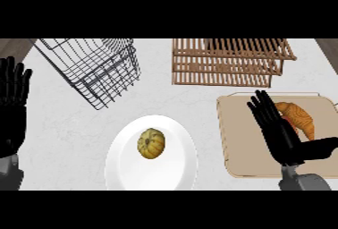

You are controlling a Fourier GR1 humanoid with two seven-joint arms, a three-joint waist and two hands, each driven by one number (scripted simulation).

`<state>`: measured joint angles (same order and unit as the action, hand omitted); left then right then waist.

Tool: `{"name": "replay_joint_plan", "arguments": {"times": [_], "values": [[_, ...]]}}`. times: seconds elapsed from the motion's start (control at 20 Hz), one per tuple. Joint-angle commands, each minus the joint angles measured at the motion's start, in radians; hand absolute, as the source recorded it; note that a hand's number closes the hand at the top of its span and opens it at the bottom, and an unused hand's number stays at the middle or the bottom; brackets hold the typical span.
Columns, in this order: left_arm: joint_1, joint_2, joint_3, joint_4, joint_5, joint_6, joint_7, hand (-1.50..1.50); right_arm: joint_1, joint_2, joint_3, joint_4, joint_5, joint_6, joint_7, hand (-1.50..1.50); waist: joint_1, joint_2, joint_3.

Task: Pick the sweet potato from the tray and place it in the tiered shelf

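Far left edge: left black robot hand (13, 89) upright, fingers straight and spread, holding nothing, resting at the margin of the pale marbled tabletop (59, 129) and well apart from everything else. Next along, upper left: dark wire basket (92, 67), tilted, nothing visible inside. Centre, low: round white plate (119, 161) carrying a small yellow-brown ribbed squash (151, 143); not part of the job. Upper centre-right: slatted light-wood tiered shelf (228, 62), the goal; nothing shows on the slats that can be seen. Right: flat beige rectangular tray (234, 152) with a raised rim. On it lies the orange, curved, tapering croissant (300, 118), toward the tray's far right part, lying on the tray surface. Right black robot hand (277, 129) hangs over the tray just to the left of the croissant, mostly hiding the red sweet potato, fingers straight and pointing away from the robot, thumb stuck out to the right below the croissant; fingers not curled round anything, so the hand is open and empty. Whether a fingertip touches the sweet potato cannot be told. Progress, as judged: approach stage only. No grasp made, nothing lifted, nothing delivered. Left to do: close on the sweet potato, raise it off the tray, carry it up and leftward to the shelf just beyond the tray, set it on a tier, release.
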<state>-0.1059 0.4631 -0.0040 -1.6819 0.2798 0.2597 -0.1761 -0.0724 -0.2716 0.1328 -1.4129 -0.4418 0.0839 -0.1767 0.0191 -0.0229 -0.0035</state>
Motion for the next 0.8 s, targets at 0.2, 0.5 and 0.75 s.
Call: {"name": "replay_joint_plan", "arguments": {"times": [0.2,0.5,0.75], "values": [[-0.013,-0.031,-0.051,0.041,-0.042,0.06,0.194,0.0,-0.226,-0.239,-0.14,0.055,-0.141,0.289,0.115,1.5,-0.008,0.028,0.006],[0.042,-0.085,-0.111,0.01,-0.051,0.073,0.261,0.0,-0.248,-0.26,-0.313,0.308,-0.281,0.344,0.117,-1.5,-0.005,0.026,0.006],[0.025,-0.082,-0.099,0.04,-0.062,0.06,0.27,0.0,-0.264,-0.444,-0.344,0.305,-0.327,0.636,0.149,-1.5,-0.017,0.024,0.004]]}}
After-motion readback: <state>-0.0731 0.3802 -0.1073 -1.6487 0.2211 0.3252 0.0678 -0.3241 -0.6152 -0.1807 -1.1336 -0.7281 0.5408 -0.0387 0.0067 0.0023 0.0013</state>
